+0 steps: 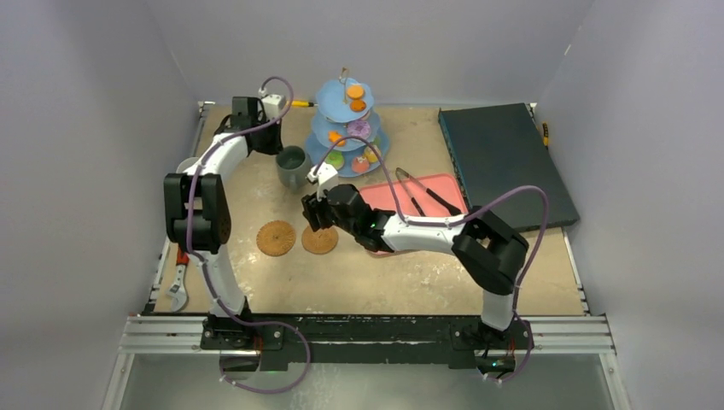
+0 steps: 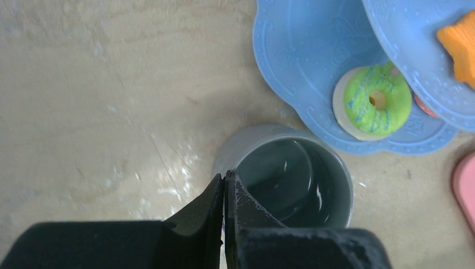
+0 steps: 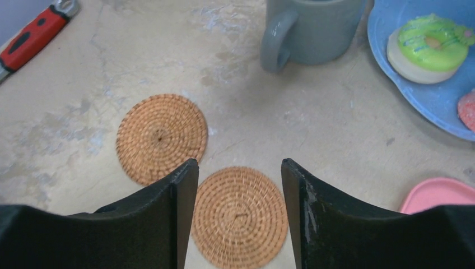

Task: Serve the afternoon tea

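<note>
The grey-green mug (image 1: 293, 166) (image 2: 291, 179) (image 3: 313, 28) stands left of the blue three-tier stand (image 1: 331, 92) (image 2: 302, 50) (image 3: 425, 95). My left gripper (image 1: 277, 147) (image 2: 225, 178) is shut at the mug's rim, its fingertips together. Two woven coasters lie side by side on the table. My right gripper (image 1: 309, 215) (image 3: 240, 162) hangs open above the right coaster (image 1: 319, 240) (image 3: 240, 216); the left coaster (image 1: 276, 238) (image 3: 161, 137) lies beside it. A green doughnut (image 2: 375, 101) (image 3: 428, 47) sits on the bottom tier. Behind my left arm a white mug (image 1: 184, 163) peeks out.
A pink tray (image 1: 444, 184) (image 3: 437, 193) with black tongs (image 1: 420, 192) lies right of the stand. A dark flat box (image 1: 504, 162) fills the back right. A red-handled wrench (image 1: 178, 286) lies at the left edge.
</note>
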{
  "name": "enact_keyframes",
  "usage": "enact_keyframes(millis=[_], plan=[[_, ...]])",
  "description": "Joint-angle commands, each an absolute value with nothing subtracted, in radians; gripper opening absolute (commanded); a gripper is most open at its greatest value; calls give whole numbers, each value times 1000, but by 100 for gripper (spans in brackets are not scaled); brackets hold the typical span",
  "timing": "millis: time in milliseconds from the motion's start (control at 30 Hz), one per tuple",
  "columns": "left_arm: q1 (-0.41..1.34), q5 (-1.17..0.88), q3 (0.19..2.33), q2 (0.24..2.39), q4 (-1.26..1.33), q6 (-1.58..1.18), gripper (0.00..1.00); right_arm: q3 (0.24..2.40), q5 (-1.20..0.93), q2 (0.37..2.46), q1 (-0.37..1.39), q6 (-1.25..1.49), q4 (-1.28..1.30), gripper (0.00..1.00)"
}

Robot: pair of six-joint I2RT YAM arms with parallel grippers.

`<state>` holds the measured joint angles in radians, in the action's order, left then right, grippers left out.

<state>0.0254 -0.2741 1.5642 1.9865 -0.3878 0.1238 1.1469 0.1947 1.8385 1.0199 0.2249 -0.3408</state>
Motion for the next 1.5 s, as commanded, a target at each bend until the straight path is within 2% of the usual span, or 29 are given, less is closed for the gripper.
enact_keyframes(millis=[0,200,333,367,400,500,567,633,733,933,1100,1200,1233,1300,1467], plan=[[21,-258,1402,1921,-491,-69,0,1236,279,1913,1016,183,-394,62],[21,-288,1299,1864,-494,-153,0,1335,311,2023,1016,142,-394,70],[21,-257,1297,1832,-508,-156,0,1414,335,2083,1014,90,-357,71],[20,-248,1302,1827,-517,-155,3,1439,333,2098,1012,80,-341,71],[20,-222,1311,1821,-531,-158,9,1466,324,2117,1008,65,-320,71],[12,-143,1346,1800,-571,-175,39,1564,335,2178,997,30,-219,71],[2,-128,1364,1777,-580,-182,53,1617,332,2204,989,14,-167,71],[2,-128,1380,1757,-583,-179,63,1666,327,2223,984,4,-123,70],[2,-130,1416,1741,-608,-153,71,1725,317,2250,979,-19,-67,67],[-25,-124,1487,1729,-666,-86,76,1830,299,2302,976,-47,32,55],[-65,-146,1552,1739,-721,-54,82,1905,294,2346,971,-60,83,40],[-98,-166,1605,1749,-755,-38,85,1919,300,2348,966,-69,92,27],[-108,-167,1616,1750,-760,-34,86,1921,301,2345,965,-73,91,20],[-126,-169,1633,1752,-765,-30,87,1922,308,2333,962,-76,85,0],[-171,-174,1667,1754,-770,-27,88,1830,323,2228,962,-69,-22,0]])
